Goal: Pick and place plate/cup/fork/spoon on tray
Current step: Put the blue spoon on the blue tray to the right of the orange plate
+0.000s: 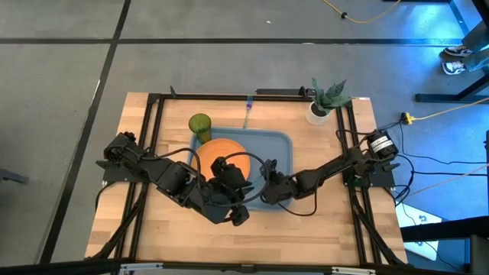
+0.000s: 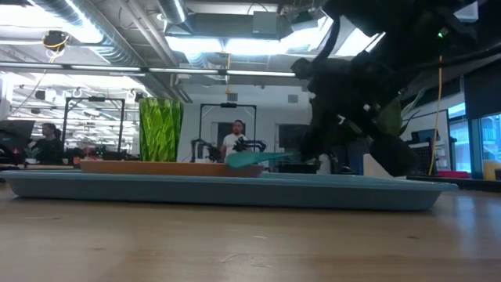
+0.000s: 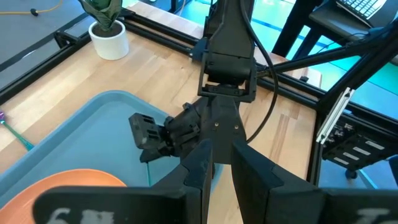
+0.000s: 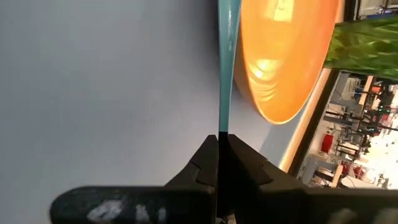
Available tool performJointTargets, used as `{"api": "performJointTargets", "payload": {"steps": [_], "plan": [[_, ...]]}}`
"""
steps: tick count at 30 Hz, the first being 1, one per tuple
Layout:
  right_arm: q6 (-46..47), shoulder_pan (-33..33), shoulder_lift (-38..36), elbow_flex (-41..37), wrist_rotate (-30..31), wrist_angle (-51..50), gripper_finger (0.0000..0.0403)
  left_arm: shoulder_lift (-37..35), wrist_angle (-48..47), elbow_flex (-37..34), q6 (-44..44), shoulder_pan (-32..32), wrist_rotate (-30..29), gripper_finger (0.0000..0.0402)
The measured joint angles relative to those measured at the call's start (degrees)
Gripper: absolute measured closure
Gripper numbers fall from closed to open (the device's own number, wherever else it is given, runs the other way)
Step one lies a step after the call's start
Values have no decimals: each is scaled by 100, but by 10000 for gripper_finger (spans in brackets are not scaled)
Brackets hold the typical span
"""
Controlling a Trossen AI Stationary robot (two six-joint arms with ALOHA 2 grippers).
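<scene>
The blue-grey tray [image 1: 279,149] lies mid-table, and the orange plate [image 1: 221,151] rests on its left part. The green cup [image 1: 200,124] stands at the tray's far left corner; whether it is on the tray or beside it, I cannot tell. Beyond the tray's far rim, the fork [image 1: 247,113] lies on the wood. My right gripper [image 1: 269,187] is low over the tray's near right part, shut on the teal spoon [image 2: 254,159]. My left gripper [image 3: 221,158] hovers high over the plate's near side with a narrow gap between its fingers and nothing in it. My right gripper pinches the spoon's teal handle [image 4: 222,127] between its two fingers, at the handle's narrow end. The fingers slant down from the table's right, in line with the handle. The spoon sticks out roughly level toward the plate [image 4: 280,56], low over the tray's floor [image 4: 93,93].
A white pot with a green plant [image 1: 325,103] stands at the far right corner. Black frame rails [image 1: 153,130] run along the table's left, right and far sides. In the low view, people show in the room beyond the table.
</scene>
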Motion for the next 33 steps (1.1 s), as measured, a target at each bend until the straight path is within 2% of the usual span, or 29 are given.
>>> {"api": "performJointTargets", "payload": {"steps": [5, 10, 14, 20, 23, 29, 33], "plan": [[-464, 93, -50, -2, 518, -177, 385, 0, -42, 0, 0, 0, -2, 349], [-409, 116, -411, 42, 510, -355, 385, 0, -142, 0, 0, 0, 0, 349], [-471, 112, -780, 46, 983, -354, 385, 0, -365, 0, -3, 3, 2, 349], [-620, 114, -1272, 48, 1069, -378, 385, 19, -818, 0, -586, 154, 7, 349], [-755, 114, -1439, 48, 1162, -383, 385, 57, -921, -2, -589, 255, 72, 349], [-1262, 204, -1550, 50, 1371, -222, 385, 133, -947, -2, -69, 548, 699, 349], [-1605, 302, -1550, 50, 1525, -27, 385, 267, -1036, 1, 1067, 710, 891, 349]]}}
